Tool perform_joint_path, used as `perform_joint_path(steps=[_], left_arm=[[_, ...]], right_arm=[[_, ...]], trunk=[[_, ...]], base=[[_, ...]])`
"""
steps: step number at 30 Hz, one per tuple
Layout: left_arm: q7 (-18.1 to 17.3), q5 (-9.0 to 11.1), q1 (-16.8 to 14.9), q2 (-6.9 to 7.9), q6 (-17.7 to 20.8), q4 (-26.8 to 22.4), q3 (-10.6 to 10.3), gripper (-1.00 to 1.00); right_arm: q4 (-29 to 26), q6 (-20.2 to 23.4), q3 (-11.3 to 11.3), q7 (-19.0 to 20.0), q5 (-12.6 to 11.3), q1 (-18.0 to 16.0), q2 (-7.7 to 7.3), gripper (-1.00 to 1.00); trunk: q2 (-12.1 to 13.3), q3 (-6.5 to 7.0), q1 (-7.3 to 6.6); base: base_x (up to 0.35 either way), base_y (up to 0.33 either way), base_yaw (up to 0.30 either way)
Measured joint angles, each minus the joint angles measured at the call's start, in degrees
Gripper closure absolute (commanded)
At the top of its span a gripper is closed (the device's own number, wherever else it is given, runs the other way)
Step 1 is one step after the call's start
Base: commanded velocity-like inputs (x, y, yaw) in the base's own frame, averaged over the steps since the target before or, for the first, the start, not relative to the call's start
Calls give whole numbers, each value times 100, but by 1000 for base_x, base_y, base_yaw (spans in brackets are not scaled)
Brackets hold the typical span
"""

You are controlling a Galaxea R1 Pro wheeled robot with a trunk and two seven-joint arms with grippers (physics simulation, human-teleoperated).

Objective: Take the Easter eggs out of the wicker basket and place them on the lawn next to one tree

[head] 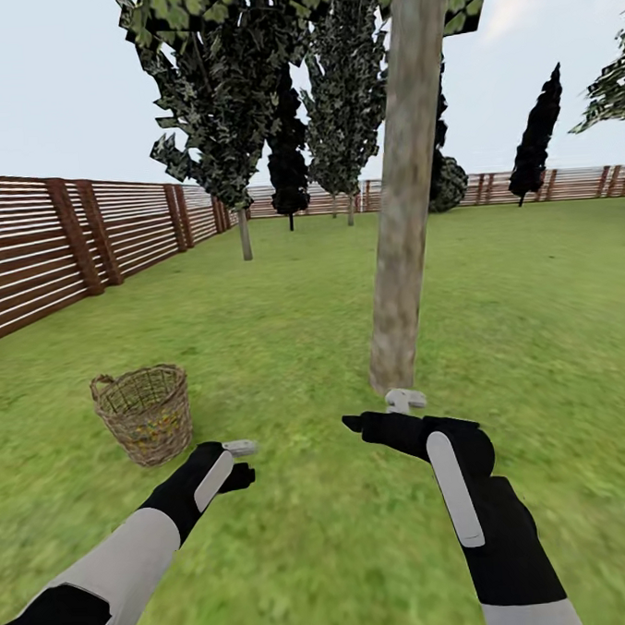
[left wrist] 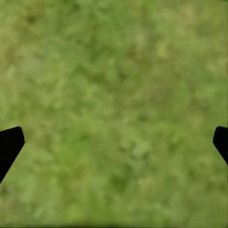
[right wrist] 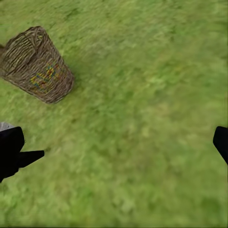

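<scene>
On the lawn (head: 286, 333), ahead and to the robot's left, stands the wicker basket (head: 145, 413), upright, with flecks of yellow, red and blue showing through its open weave; those are probably the Easter eggs (right wrist: 45, 77), though no single egg can be made out. The tree (head: 403, 205) rises just ahead on the right, a thick, straight trunk of mottled grey-brown bark, near the basket but apart from it.

Both arms are held low over bare grass. The left claw (head: 236, 451) hangs near the basket's right side, its fingertips (left wrist: 10, 145) spread wide and holding nothing. The right claw (head: 392, 409) hovers just before the foot of the trunk, likewise wide and empty.

By my judgement the task stands at its first step: no egg lies by the tree. The next move calls for bringing the left claw over the braided rim, down into the bowl, and closing on one smooth, rounded egg, which may slip.
</scene>
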Motion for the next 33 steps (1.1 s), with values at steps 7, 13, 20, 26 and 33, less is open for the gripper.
perform_joint_path(steps=[7,13,20,26,33], left_arm=[[-5,0,0,0,-2,0,0,-100],[-3,-1,0,0,-1,0,0,-100],[2,-1,0,3,-1,0,1,-100],[3,0,0,1,1,0,0,-100],[3,0,0,4,0,0,1,-100]], right_arm=[[0,0,2,0,0,0,6,-100],[0,0,3,0,-2,0,8,-100],[0,0,0,0,-1,0,8,-100],[0,0,5,0,0,0,8,-100],[0,0,8,0,0,0,8,-100]], trunk=[[281,78,-154],[522,145,-284],[802,223,-438],[1043,291,-571],[1323,369,-725]], base=[[0,0,210],[-98,0,210],[-206,0,210],[-34,0,210],[-5,0,210]])
